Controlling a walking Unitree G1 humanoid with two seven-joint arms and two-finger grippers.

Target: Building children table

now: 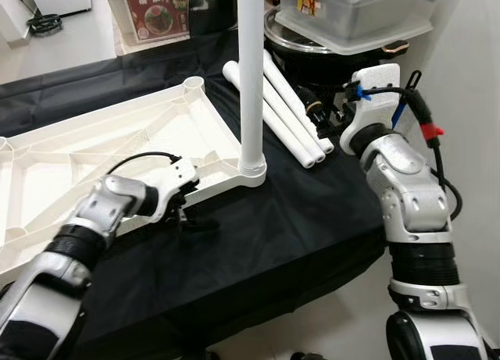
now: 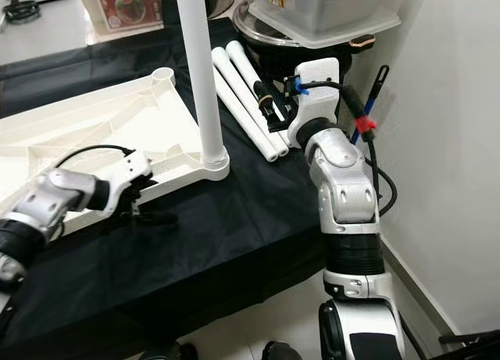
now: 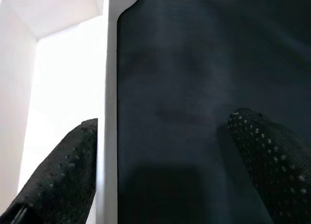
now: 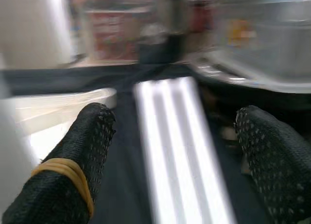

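Light, rigid, slick plastic: right gripper [image 4: 175, 151], jaws spread, nearing spare legs [image 1: 285, 110]; left gripper [image 3: 165, 161], jaws spread, straddling tabletop [image 1: 101, 153] rim.

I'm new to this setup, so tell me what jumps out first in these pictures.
A white tabletop lies upside down on the black cloth, one white leg standing upright in its near corner socket. Three loose legs lie beside it, where the open right gripper points. The open left gripper straddles the tabletop's edge.
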